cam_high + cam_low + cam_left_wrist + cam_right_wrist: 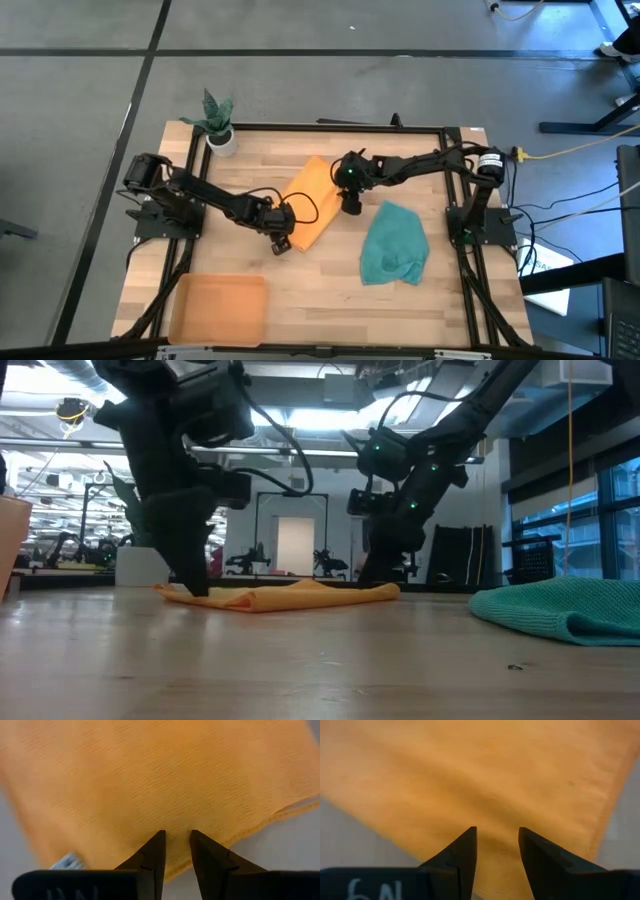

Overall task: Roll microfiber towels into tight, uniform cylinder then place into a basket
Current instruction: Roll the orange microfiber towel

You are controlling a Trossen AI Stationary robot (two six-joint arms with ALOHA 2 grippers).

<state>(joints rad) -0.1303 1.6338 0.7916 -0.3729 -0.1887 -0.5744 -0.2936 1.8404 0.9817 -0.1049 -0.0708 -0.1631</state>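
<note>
The orange microfiber towel (312, 200) lies folded flat and slantwise on the middle of the table. My left gripper (282, 240) is open and points down at the towel's near end (150, 780). Its fingertips (197, 588) come down to the cloth in the low view. My right gripper (352, 205) is open over the towel's right edge (470, 775), near its far end. The teal towel (393, 245) lies crumpled at the right. The basket (218, 308) stands at the near left corner. My left gripper has its open fingertips (159, 837) down at the orange towel's near end, slanting from above. No cloth is pinched between them, and I cannot tell whether they touch it. My right gripper is open just over the towel's right edge (600, 835), and I cannot tell whether it touches.
A small white plant pot (220, 135) stands at the far left corner. A black frame (330, 127) runs round the table. Bare wood lies between the basket and the teal towel along the near edge.
</note>
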